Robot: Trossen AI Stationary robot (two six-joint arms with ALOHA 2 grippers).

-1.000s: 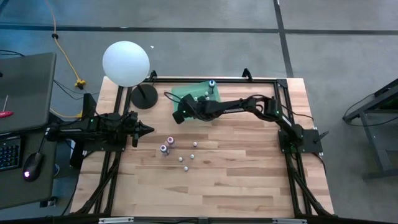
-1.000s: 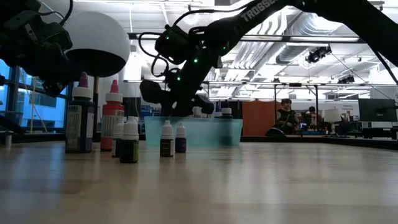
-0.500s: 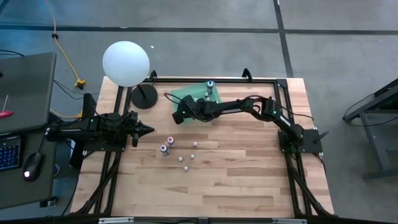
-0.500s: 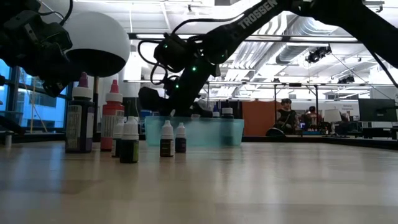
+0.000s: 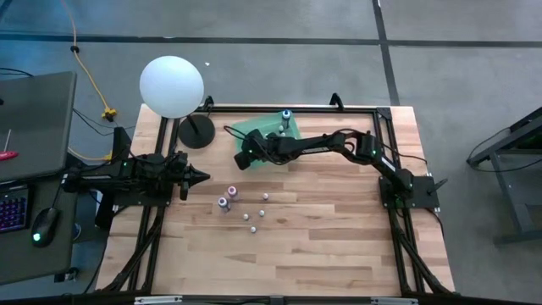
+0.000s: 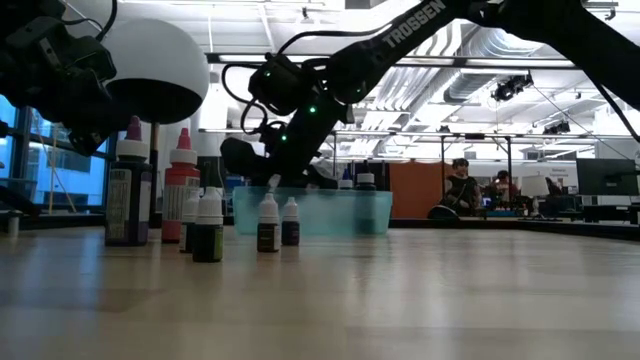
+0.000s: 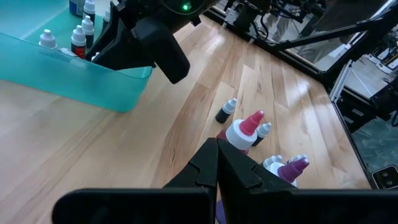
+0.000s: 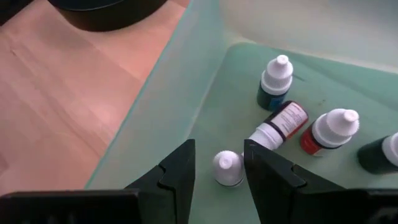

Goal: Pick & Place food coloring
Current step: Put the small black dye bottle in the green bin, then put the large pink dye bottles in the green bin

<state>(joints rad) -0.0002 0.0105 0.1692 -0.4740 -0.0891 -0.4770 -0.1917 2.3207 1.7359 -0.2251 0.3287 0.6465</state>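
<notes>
The tray (image 5: 254, 129) sits at the table's (image 5: 339, 246) far edge, lamp base (image 5: 196, 132) just left of it. Several bottles (image 8: 277, 83) in the tray, one lying down. Loose bottles (image 5: 225, 202) cluster mid-table. Right gripper (image 5: 246, 158) is over the tray's near-left corner, left gripper (image 5: 201, 177) well left.

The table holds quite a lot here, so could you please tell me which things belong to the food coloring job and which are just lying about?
Job:
- food coloring bottles left on the table
- bottles in the teal bin
- right gripper, open over a small bottle in the bin
- left gripper, shut, waiting

Lying about:
- white globe lamp
- keyboard
- mouse
</notes>
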